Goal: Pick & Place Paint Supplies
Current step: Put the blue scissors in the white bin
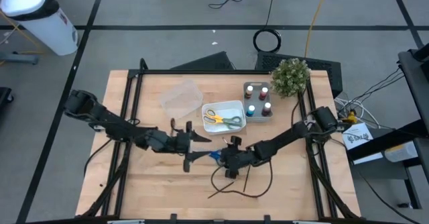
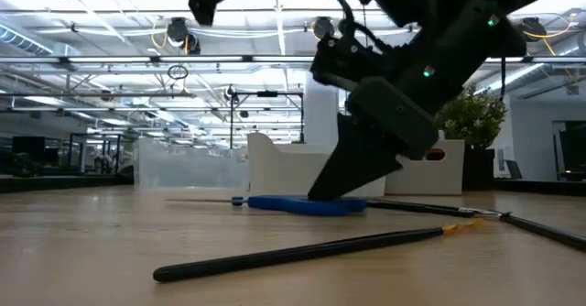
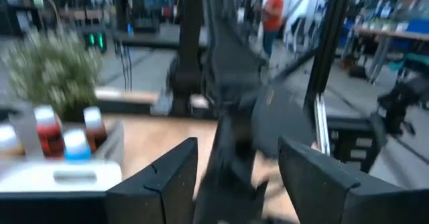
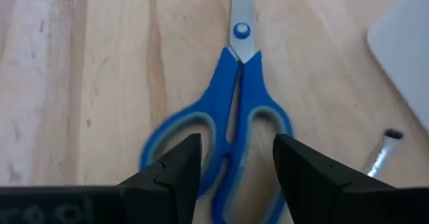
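The blue scissors (image 4: pixel 224 120) lie flat on the wooden table (image 1: pixel 154 184), blades shut, long axis running away from the right gripper (image 4: pixel 234 158) with the handles nearest it. Its 2 fingers stand apart over the handle loops, straddling them, gripping nothing yet. The left gripper (image 1: pixel 201 137) hovers just beside, fingers parted and empty. A brush (image 2: pixel 311 248) lies nearby. Behind is an open workshop, a person (image 3: pixel 271 13) standing far off.

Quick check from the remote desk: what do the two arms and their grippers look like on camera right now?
Both arms are matte black with jointed segments. The left gripper and right gripper each have two dark, angular wedge-shaped fingers. Small green lights glow on the arm in the low view.
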